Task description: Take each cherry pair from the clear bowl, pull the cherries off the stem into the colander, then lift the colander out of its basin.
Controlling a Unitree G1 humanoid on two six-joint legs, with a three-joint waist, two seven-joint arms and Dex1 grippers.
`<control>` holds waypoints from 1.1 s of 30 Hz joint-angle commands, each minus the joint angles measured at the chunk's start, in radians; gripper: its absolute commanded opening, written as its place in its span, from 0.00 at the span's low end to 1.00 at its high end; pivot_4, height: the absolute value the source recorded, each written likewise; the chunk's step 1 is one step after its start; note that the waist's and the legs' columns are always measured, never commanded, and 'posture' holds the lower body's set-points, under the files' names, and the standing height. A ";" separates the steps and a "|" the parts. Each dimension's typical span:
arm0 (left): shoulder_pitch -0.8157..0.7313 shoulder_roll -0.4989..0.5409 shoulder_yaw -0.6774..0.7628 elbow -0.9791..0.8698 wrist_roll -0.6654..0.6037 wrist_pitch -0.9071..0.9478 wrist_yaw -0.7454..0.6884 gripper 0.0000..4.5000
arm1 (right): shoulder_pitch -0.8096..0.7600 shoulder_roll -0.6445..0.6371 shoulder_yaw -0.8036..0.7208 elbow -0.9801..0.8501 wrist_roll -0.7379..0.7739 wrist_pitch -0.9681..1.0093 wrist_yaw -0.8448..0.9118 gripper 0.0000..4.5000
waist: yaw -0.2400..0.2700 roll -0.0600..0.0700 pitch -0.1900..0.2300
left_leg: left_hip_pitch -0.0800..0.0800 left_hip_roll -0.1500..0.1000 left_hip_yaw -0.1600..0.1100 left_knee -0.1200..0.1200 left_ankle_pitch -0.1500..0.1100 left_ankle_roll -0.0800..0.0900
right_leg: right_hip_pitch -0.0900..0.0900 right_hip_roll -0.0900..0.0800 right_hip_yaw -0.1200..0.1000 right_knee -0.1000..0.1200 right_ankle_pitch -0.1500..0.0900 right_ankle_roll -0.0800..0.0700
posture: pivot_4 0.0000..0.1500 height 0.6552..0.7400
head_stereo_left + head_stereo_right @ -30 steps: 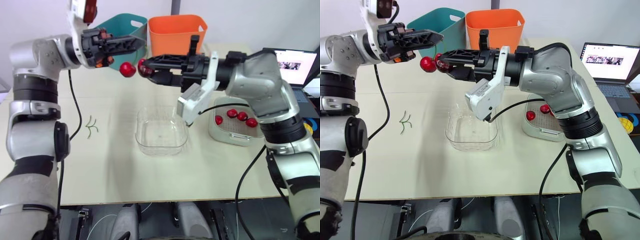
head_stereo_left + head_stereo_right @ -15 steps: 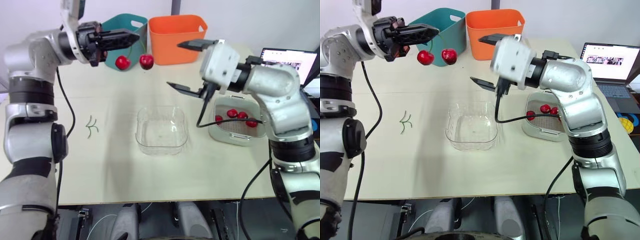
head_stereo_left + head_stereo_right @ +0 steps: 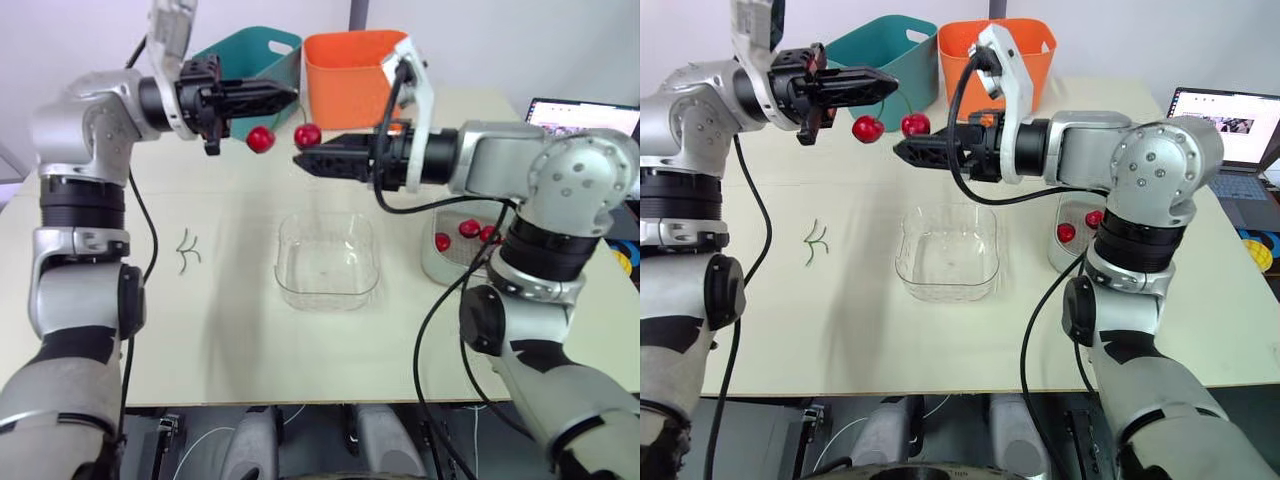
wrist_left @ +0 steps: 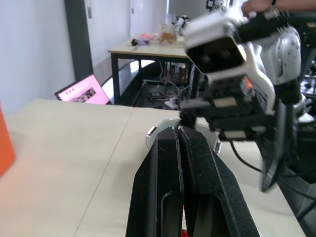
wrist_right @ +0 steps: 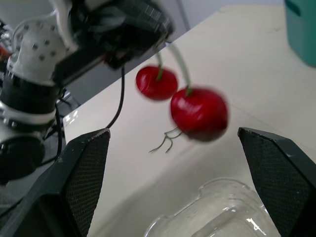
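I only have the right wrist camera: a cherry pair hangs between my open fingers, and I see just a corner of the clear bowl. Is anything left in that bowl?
Observer: No, the clear bowl looks empty in the head views.
Operator: Where is the colander from there?
Observer: On the table, to the robot's right of the bowl. The colander is partly behind the right arm, and three cherries show in it.
Operator: Is the left gripper closed on the stem?
Observer: Yes. The left gripper has its fingers shut in its own wrist view, and the cherry pair hangs from their tips.
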 commanded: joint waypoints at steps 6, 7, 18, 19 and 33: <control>0.001 0.005 0.015 -0.057 -0.019 0.016 0.008 0.00 | -0.043 0.031 -0.046 0.004 0.028 0.007 -0.076 0.99 | -0.009 0.000 0.000 | 0.000 0.000 0.000 0.000 0.000 0.000 | 0.000 0.000 0.000 0.000 0.000 0.000 | 1.00 1.00; 0.000 0.004 0.016 -0.056 -0.020 0.017 0.009 0.00 | -0.042 0.035 -0.044 0.000 0.031 0.007 -0.079 0.99 | -0.012 0.000 0.000 | 0.000 0.000 0.000 0.000 0.000 0.000 | 0.000 0.000 0.000 0.000 0.000 0.000 | 1.00 1.00; -0.004 -0.020 0.021 -0.064 -0.036 0.032 0.027 0.00 | -0.035 0.073 -0.018 0.009 0.027 -0.009 -0.088 0.99 | -0.013 0.000 0.000 | 0.000 0.000 0.000 0.000 0.000 0.000 | 0.000 0.000 0.000 0.000 0.000 0.000 | 1.00 1.00; -0.005 -0.021 0.022 -0.064 -0.037 0.033 0.027 0.00 | -0.032 0.070 -0.012 0.012 0.025 -0.014 -0.085 0.99 | -0.013 0.000 0.000 | 0.000 0.000 0.000 0.000 0.000 0.000 | 0.000 0.000 0.000 0.000 0.000 0.000 | 1.00 1.00; -0.002 -0.014 0.021 -0.062 -0.049 0.040 0.032 0.00 | -0.024 0.059 0.012 0.035 0.011 -0.063 -0.078 0.34 | -0.013 0.000 0.000 | 0.000 0.000 0.000 -0.001 0.000 0.000 | 0.000 0.000 0.000 0.000 0.000 0.000 | 1.00 1.00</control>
